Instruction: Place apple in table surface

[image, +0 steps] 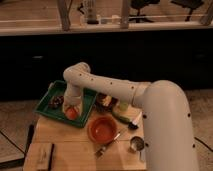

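Reaches in from the right w/ white arm (112, 89), elbow bent high, so as to drop the gripper (67, 102) straight down into the dark green tray (86, 106). Suits a top-down pick, judging by that vertical approach. Puts gripper directly above the apple (72, 113), touching or as good as; can't say which. Jaw state: cannot tell, neither how wide nor whether anything is held, since wrist & dark tray swallow that area.

Finds apple inside the tray, at its near edge, not yet on the table surface (62, 136). Leaves bare tan planks just in front of the tray, probably the easiest drop spot, w/ only a short carry over the tray lip needed.

Crowds the right half, though: orange bowl (102, 129) just beside the tray's near-right corner, a utensil (107, 145) in front of it, a metal cup (136, 144) further right. Argues for keeping left of the bowl when setting down.

Hides much behind the fat arm segment: table's right edge gone, plus part of some dark green & yellowish items behind the bowl, type unclear. Also can't ID the dark lump (55, 103) in the tray left of gripper. Cuts off a wooden block (42, 154) at bottom left.
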You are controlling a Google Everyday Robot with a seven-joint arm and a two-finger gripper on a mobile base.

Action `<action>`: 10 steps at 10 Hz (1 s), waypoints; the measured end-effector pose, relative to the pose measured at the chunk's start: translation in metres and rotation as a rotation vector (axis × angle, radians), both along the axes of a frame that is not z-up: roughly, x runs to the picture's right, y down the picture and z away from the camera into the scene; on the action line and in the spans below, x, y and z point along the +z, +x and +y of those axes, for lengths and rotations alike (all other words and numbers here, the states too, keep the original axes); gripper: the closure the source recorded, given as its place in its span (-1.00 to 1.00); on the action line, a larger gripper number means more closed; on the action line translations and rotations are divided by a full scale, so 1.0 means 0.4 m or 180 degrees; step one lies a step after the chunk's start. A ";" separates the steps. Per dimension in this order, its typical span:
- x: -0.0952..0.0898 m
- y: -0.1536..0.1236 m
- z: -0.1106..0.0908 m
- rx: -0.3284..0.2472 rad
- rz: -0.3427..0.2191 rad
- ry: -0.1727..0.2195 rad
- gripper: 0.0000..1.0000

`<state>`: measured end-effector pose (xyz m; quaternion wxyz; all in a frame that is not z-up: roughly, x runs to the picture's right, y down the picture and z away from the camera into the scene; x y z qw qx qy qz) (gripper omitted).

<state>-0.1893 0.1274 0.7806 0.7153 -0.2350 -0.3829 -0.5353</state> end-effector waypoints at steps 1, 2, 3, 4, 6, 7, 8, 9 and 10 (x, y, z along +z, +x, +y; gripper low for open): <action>-0.014 -0.011 0.009 -0.0029 -0.0070 -0.0028 1.00; -0.021 -0.015 0.017 -0.0067 -0.0097 -0.0060 1.00; -0.028 -0.021 0.025 -0.0119 -0.0131 -0.0098 1.00; -0.037 -0.024 0.035 -0.0206 -0.0175 -0.0159 1.00; -0.059 -0.015 0.060 -0.0402 -0.0253 -0.0298 1.00; -0.070 -0.012 0.074 -0.0490 -0.0301 -0.0358 1.00; -0.081 -0.007 0.091 -0.0584 -0.0346 -0.0415 1.00; -0.090 -0.001 0.108 -0.0649 -0.0385 -0.0468 1.00; -0.099 0.008 0.127 -0.0703 -0.0418 -0.0516 1.00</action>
